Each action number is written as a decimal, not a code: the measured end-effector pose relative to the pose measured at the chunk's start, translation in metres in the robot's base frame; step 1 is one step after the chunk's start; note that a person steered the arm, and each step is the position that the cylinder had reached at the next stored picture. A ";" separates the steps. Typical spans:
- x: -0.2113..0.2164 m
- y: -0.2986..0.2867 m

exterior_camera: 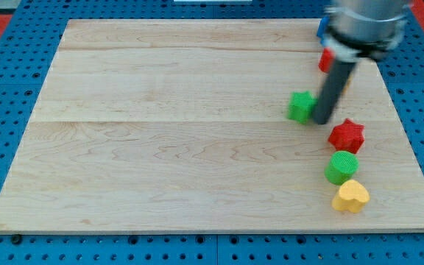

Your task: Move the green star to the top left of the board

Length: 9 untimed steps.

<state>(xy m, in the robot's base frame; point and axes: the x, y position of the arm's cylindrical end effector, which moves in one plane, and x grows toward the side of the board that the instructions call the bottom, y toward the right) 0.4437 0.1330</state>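
The green star (299, 106) lies on the wooden board (160, 140) at the view's right, a little above mid-height. My tip (322, 121) rests right against the star's right side, touching or almost touching it. The dark rod rises from there up to the arm at the view's top right, which hides part of the blocks behind it.
A red star (347, 135), a green round block (341, 167) and a yellow heart (352, 196) stand in a column below and right of my tip. A red block (325, 60) and a blue block (320, 28) peek out behind the arm at the top right.
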 end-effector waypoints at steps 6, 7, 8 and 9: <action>-0.107 -0.066; -0.116 -0.071; -0.116 -0.085; -0.112 -0.179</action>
<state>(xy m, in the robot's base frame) 0.3314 -0.0456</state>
